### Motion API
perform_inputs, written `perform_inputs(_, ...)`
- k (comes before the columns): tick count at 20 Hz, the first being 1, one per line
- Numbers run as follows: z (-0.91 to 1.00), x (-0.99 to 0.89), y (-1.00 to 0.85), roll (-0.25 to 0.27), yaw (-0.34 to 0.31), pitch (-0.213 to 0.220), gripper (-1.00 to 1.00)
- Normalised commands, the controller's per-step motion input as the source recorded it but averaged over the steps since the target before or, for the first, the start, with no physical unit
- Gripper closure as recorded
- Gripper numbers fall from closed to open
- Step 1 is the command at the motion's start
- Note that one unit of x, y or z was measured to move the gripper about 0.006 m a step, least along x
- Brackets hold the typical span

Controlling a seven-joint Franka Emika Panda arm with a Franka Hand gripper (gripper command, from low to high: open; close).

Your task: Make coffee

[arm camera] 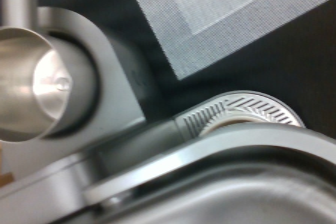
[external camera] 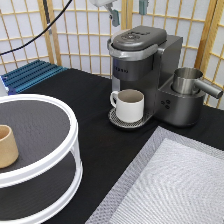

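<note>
- Hovering at the exterior view's top edge, the gripper (external camera: 129, 11) sits just above the brewer (external camera: 142, 65); its two fingers are apart, and I see nothing between them.
- Brewer lid (external camera: 137, 39) is down. The pod shows in neither view; it may already be inside, but I cannot tell.
- Wrist view looks straight down on the lid (arm camera: 225, 170), the drip tray (arm camera: 247, 112) and the steel jug (arm camera: 34, 85), which fits a hand parked over the machine.
- Mug (external camera: 129, 105) stands on the drip tray (external camera: 117, 120) under the spout, handle toward the exterior view's left, presumably placed to catch the brew.
- Steel jug (external camera: 190, 82) rests in the side unit at the brewer's right in the exterior view.
- Tan cup (external camera: 7, 146) sits on the top tier of the white rack (external camera: 45, 165), well apart from the brewer.
- Surface: black table (external camera: 90, 100), grey mat (external camera: 175, 185) at the exterior view's bottom right.
- Room: paper screen (external camera: 75, 30) behind; blue grid (external camera: 30, 75) at far left.
</note>
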Motion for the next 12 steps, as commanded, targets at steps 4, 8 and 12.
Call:
perform_inputs(4,-0.1,0.08,-0.08,-0.133,0.083,0.017,-1.0)
perform_inputs(8,-0.1,0.09,-0.23,-0.12,0.093,0.003,-1.0)
perform_inputs(12,-0.15,-0.01,-0.24,-0.078,0.142,0.004,-1.0)
